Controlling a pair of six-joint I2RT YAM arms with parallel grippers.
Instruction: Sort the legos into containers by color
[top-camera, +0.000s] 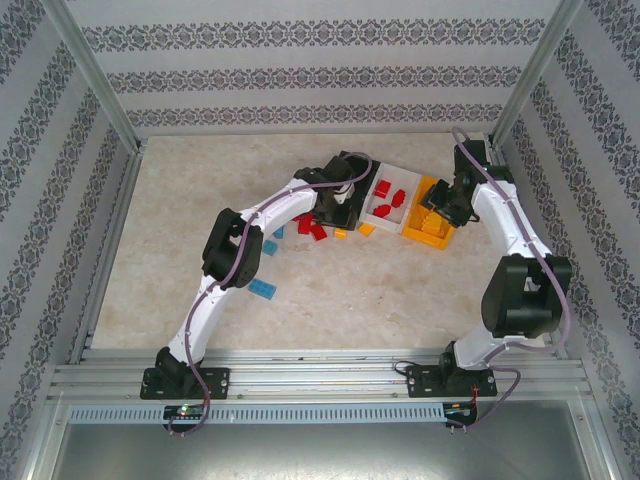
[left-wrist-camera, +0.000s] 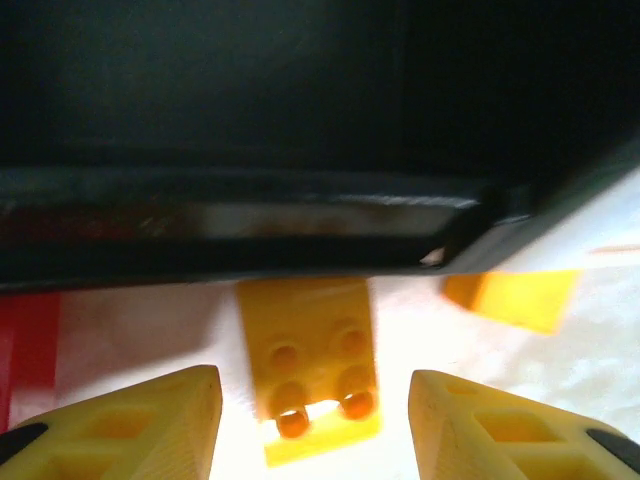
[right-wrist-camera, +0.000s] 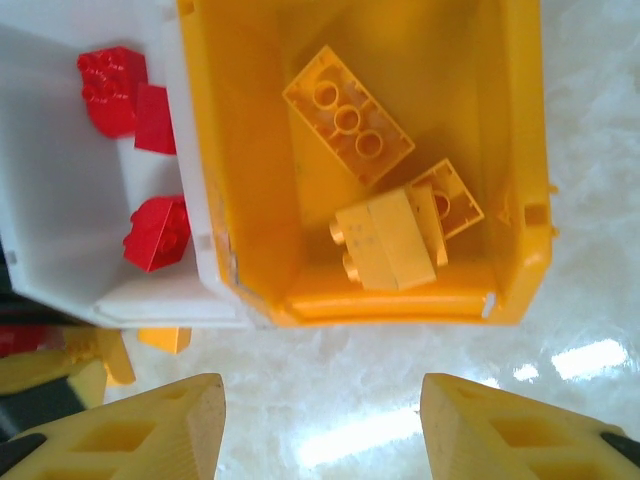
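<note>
1. The left jaws stand apart, low over the counter (top-camera: 180, 200), just in front of the near wall of the black bin (left-wrist-camera: 300, 200).
2. An orange-yellow brick (left-wrist-camera: 312, 365) lies studs up on the counter between the left jaws. A gap shows on each side of it, so the jaws are not clamped on it. Its far end reaches the foot of the black bin's wall.
3. A second orange-yellow brick (left-wrist-camera: 510, 297) lies on the counter to the right, near the corner of the black bin. A red brick (left-wrist-camera: 25, 345) shows at the left edge of the left wrist view, too blurred to describe further.
4. The right jaws stand apart with nothing between them, well above the floor of the orange bin (right-wrist-camera: 520, 150).
5. The orange bin holds three orange-yellow bricks: a long brick (right-wrist-camera: 347, 115) lying open side up, a solid brick (right-wrist-camera: 385, 240) on its side, and a small brick (right-wrist-camera: 445, 200) touching the solid one.
6. The white bin (right-wrist-camera: 60, 180) touches the left side of the orange bin and holds red bricks (right-wrist-camera: 155, 232).
7. In the top view the bins form one row: black, white and orange from left to right.
8. Loose red bricks (top-camera: 317, 232) lie just beside the black bin, on its near left. Light blue bricks (top-camera: 263, 290) lie farther to the near left, apart from all three bins.
</note>
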